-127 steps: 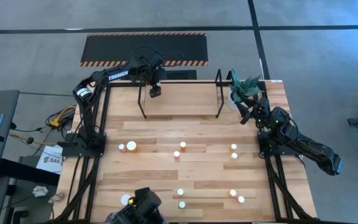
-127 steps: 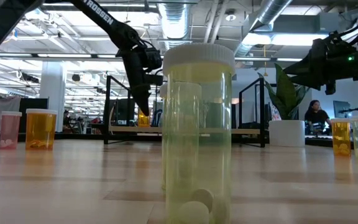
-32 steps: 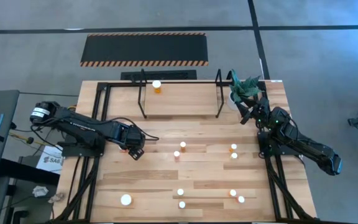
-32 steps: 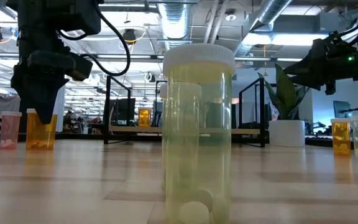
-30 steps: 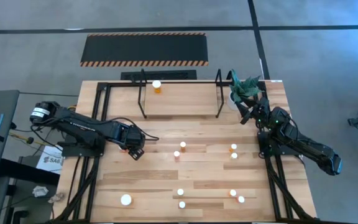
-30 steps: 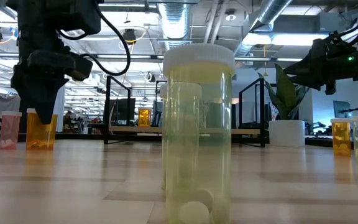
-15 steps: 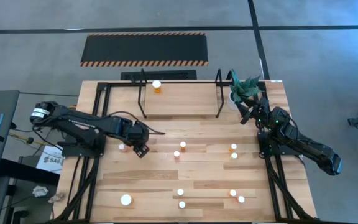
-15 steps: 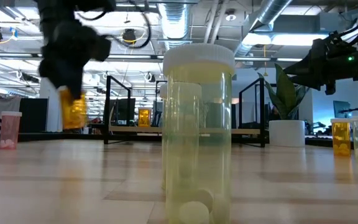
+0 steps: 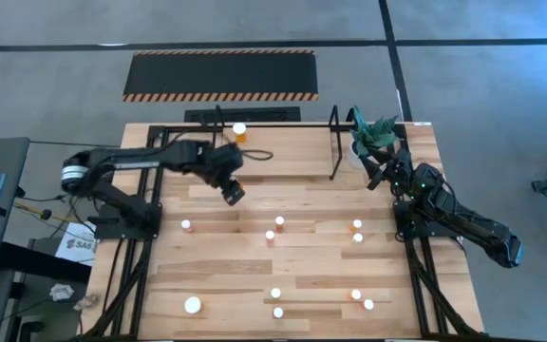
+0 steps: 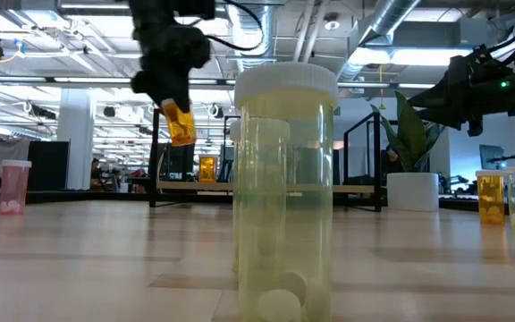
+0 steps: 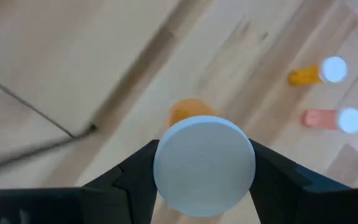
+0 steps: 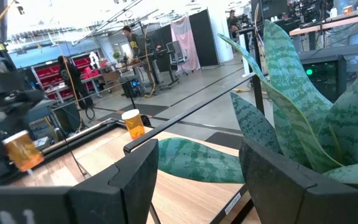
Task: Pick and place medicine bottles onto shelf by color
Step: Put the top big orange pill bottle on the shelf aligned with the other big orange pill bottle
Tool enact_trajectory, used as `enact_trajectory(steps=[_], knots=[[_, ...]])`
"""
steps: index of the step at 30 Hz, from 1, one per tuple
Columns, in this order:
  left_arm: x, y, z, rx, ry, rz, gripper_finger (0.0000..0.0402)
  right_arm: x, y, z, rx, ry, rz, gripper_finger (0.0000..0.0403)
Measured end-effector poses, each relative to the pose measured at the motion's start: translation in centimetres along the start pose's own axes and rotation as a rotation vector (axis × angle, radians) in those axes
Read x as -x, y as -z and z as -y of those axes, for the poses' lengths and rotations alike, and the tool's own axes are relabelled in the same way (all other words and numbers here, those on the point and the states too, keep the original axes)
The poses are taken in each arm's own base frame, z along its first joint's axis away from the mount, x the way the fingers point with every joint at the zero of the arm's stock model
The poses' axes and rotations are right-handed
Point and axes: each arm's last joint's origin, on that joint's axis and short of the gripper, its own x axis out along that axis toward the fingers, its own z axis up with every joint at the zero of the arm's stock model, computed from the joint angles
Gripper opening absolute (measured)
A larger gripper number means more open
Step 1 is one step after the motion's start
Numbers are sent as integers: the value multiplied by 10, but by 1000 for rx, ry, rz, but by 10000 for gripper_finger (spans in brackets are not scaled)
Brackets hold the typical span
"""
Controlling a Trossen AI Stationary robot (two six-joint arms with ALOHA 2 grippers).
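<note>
left arm [image 9: 150,160]: dark, slim jointed links, with a pale round cap at the shoulder joint
left arm cable: thin black lead looping loose beside the wrist
left gripper [image 11: 204,180]: two matte black, wedge-shaped fingers
right arm [image 9: 454,218]: black, chunky joints, one small green light near the wrist
right gripper [image 12: 197,174]: two broad black fingers with angular, faceted faces

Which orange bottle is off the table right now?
The one clamped in the left gripper, an orange bottle carried tilted in the air; the others stand on the table or shelf.
</note>
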Motion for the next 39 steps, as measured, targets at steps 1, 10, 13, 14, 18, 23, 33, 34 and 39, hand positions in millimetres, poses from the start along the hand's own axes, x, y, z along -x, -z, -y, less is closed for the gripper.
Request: enact_trajectory(steps=[1, 10, 13, 14, 18, 23, 33, 34, 39], knots=[[-1, -9, 0, -20, -11, -10, 192, 0, 0, 0, 0, -1, 1, 249], [-15, -68, -28, -133, -86, -59, 192, 0, 0, 0, 0, -1, 0, 249], [-25, -76, -46, -87, -74, -83, 192, 0, 0, 0, 0, 0, 0, 249], [-28, -77, -52, -72, -76, -89, 192, 0, 0, 0, 0, 0, 0, 249], [-34, -82, -67, -35, -87, -90, 192, 0, 0, 0, 0, 0, 1, 249], [-39, -87, -80, -3, -105, -76, 192, 0, 0, 0, 0, 0, 0, 249], [-55, -91, -91, 6, -165, -109, 192, 0, 0, 0, 0, -1, 2, 249], [-55, -91, -91, 5, -175, -104, 192, 0, 0, 0, 0, 0, -2, 249], [-56, -92, -95, 13, -199, -97, 192, 0, 0, 0, 0, 0, -1, 249]])
